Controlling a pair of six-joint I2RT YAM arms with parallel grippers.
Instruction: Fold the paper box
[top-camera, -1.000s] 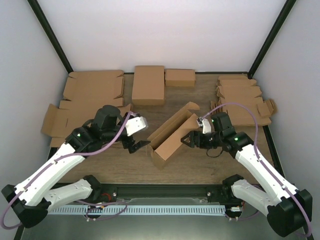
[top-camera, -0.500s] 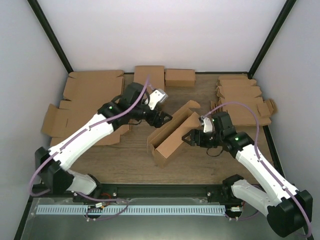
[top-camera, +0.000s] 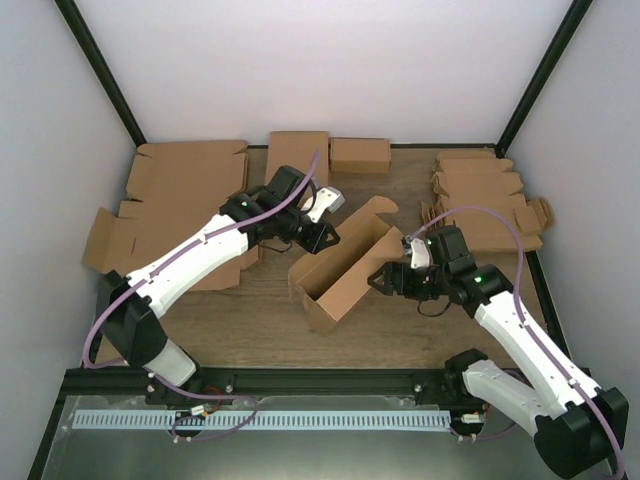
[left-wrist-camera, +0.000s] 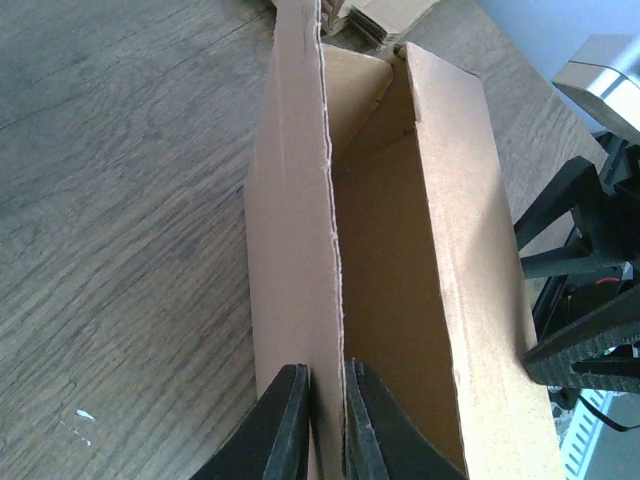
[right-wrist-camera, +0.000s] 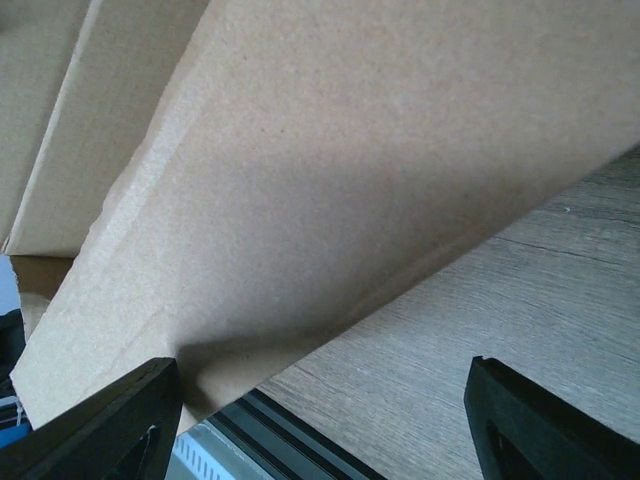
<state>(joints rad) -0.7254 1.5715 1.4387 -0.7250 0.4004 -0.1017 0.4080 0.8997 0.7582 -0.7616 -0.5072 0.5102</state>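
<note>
The paper box (top-camera: 345, 262) lies slantwise in the middle of the tabletop (top-camera: 250, 320). It is half-formed: an open trough with both long walls raised and an end flap (top-camera: 380, 210) loose at the far end. Being corrugated cardboard, it is probably light, stiff across each panel and ready to hinge at its creases. It would likely slide on the wood if pushed from one side only. The thin top edges of the walls look like the best hold, with a brace on the opposite wall.

The left tool (top-camera: 320, 238) is narrowed onto the top edge of the long wall on its side. The right tool (top-camera: 388, 280) is spread wide beside the other long wall, holding nothing; whether it touches the wall cannot be told.

The left wrist view shows the pinch and the bare inside of the box. The right wrist view shows mostly the outer wall face. Only the overhead view takes in the flat blanks (top-camera: 190, 175), the stacked blanks (top-camera: 480, 190) and two closed boxes (top-camera: 297, 165) at the back.
</note>
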